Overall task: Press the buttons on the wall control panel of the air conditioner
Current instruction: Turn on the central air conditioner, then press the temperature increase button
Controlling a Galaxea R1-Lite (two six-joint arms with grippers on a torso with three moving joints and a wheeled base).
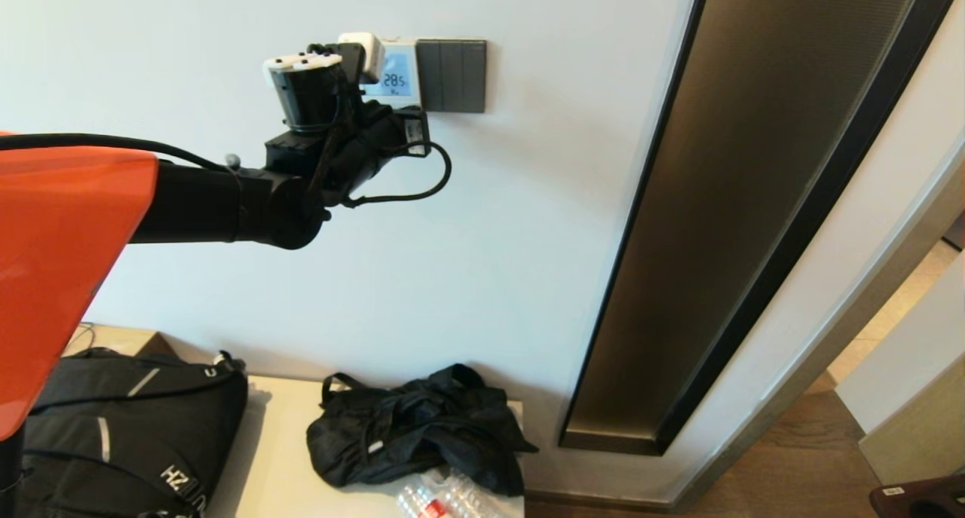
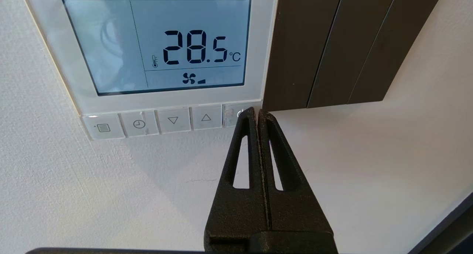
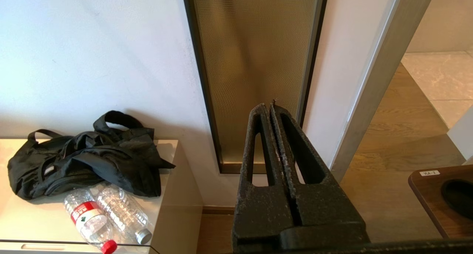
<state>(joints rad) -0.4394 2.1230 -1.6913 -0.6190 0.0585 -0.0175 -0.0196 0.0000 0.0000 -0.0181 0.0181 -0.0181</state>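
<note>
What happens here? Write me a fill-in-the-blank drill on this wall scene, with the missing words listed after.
1. The light-blue screen of the small square white plastic control panel reads ____ degrees Celsius.
2. The left gripper, fingers pressed together, has its tips at the ____ button of the five small white-grey buttons.
3. Beside the panel sits a dark grey switch plate with ____ tall rockers.
4. The right gripper hangs parked, its fingers ____.

Missing words: 28.5; power-end (last); three; shut

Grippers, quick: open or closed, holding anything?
Left gripper: closed, empty, fingers tipped at the rightmost button of the control panel.
Right gripper: closed, empty, parked away from the wall.
</note>
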